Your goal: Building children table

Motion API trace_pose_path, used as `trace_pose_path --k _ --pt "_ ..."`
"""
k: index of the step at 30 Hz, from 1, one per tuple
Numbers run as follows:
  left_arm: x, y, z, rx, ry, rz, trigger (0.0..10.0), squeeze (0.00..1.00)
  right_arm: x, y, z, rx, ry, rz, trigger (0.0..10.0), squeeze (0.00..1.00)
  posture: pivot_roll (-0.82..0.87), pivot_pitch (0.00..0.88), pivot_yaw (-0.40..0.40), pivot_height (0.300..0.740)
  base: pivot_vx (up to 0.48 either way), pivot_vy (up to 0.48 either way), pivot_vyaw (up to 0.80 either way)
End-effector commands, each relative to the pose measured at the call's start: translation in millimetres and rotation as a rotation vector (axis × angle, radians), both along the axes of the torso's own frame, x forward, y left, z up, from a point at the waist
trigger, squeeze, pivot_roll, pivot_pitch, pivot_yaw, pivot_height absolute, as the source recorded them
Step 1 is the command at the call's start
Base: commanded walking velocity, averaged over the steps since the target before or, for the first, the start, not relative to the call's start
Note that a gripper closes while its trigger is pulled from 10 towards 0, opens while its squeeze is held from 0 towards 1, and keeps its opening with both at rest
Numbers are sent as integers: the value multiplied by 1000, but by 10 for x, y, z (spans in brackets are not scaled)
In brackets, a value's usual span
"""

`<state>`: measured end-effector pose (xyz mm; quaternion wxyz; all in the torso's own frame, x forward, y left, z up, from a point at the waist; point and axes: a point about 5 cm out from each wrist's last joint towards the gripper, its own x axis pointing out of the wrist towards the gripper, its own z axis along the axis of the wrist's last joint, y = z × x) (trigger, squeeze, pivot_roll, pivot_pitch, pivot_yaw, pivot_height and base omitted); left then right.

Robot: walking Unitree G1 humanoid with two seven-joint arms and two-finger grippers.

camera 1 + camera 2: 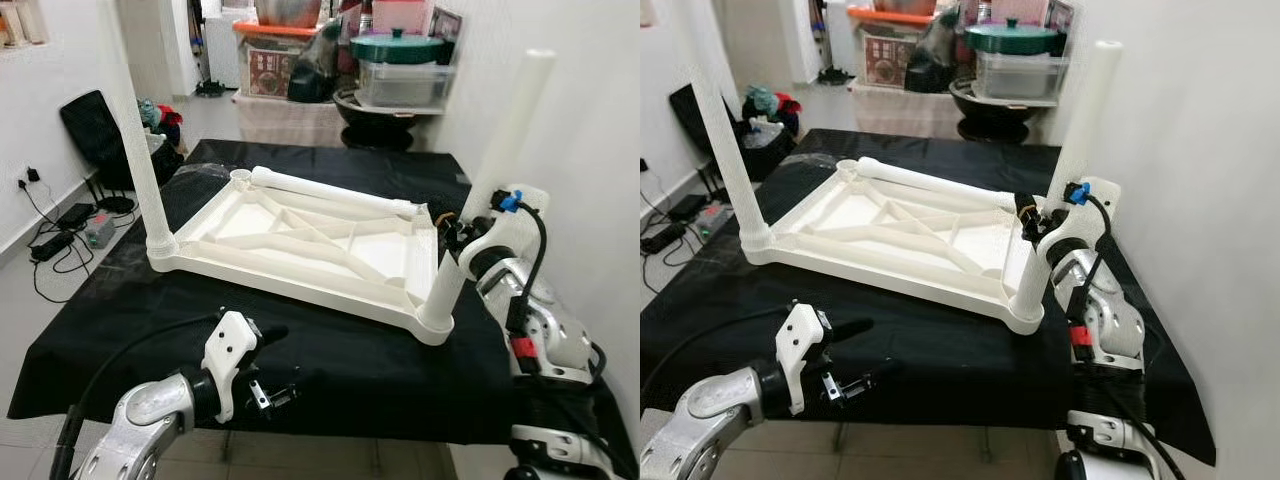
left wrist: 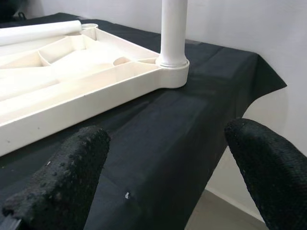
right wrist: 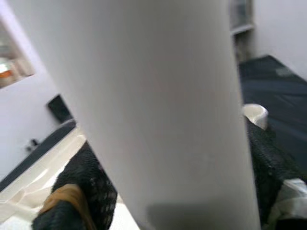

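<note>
Upturned white tabletop [image 1: 300, 240] (two legs upright, one apparently loose)

Home storage corner, stacked plastic bins [image 1: 405, 82], lidded pots [image 1: 397, 46], power strip and cables [image 1: 52, 243] on tiled floor [image 1: 40, 300]

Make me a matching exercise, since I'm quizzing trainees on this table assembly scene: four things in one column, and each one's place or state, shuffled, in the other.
Things:
1. near-right table leg
2. loose table leg
3. left end effector
4. near-left table leg

Places or states:
A. lying flat across the far edge of the upturned tabletop
B. open, hovering over the black cloth in front of the tabletop
C. upright in its corner socket, with no end effector on it
D. upright in its corner socket, gripped by the right end effector

Pairs: 1-D, 2-A, 3-B, 4-C
</note>
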<state>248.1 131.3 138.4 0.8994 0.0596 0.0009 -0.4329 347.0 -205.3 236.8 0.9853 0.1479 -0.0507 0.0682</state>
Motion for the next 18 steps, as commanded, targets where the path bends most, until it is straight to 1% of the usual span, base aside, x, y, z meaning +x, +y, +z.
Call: trace_pose_path --k 1,2,3,4,6,7,8,9,10,13,14,15,16,17,18 --pt "-12 0 -31 7 9 1 10000 0 -61 272 181 -13 -97 233 10000 0 94 0 -50 740 0 0 0" --pt "-12 0 -31 7 9 1 10000 0 -61 272 181 -13 -97 233 10000 0 94 0 -50 740 0 0 0" --pt "-20 -11 -40 5 12 -1 10000 0 -218 379 260 -53 -182 463 10000 0 94 0 -51 740 0 0 0" --pt "-21 -17 -43 4 13 -2 10000 0 -250 397 250 -82 -183 525 9882 0 96 0 -53 740 0 0 0" --pt "-21 -20 -44 4 13 -3 10000 0 -259 397 235 -99 -176 549 9882 0 96 0 -53 740 0 0 0" --pt "-18 -22 -44 4 13 -3 10000 0 -202 358 187 -114 -137 509 2588 0 96 0 -55 740 0 0 0" --pt "-15 -24 -43 4 13 -3 10000 0 -164 327 154 -124 -110 480 2588 0 96 0 -55 740 0 0 0" --pt "-13 -26 -43 4 12 -2 10000 0 -147 309 119 -131 -95 474 0 0 97 0 -57 740 0 0 0" --pt "-11 -27 -43 5 12 -2 10000 0 -144 301 98 -134 -87 477 0 0 97 0 -57 740 0 0 0" --pt "-7 -22 -43 6 10 1 10000 0 -107 263 19 -128 -26 432 0 0 101 0 -59 740 0 0 0" --pt "-7 -21 -45 6 10 2 10000 0 -28 150 -77 -149 42 308 0 0 99 0 -55 740 0 0 0" --pt "-6 -21 -47 6 10 2 10000 0 18 67 -145 -166 87 222 0 0 99 0 -55 740 0 0 0" --pt "-6 -20 -48 7 11 3 10000 0 44 11 -190 -179 117 166 0 0 99 0 -55 740 0 0 0" --pt "-7 -23 -48 7 10 1 10000 0 86 -191 -267 -177 169 -6 0 0 100 0 -52 740 0 0 0" --pt "-7 -23 -48 7 10 1 10000 0 86 -191 -267 -177 169 -6 0 0 100 0 -52 740 0 0 0"
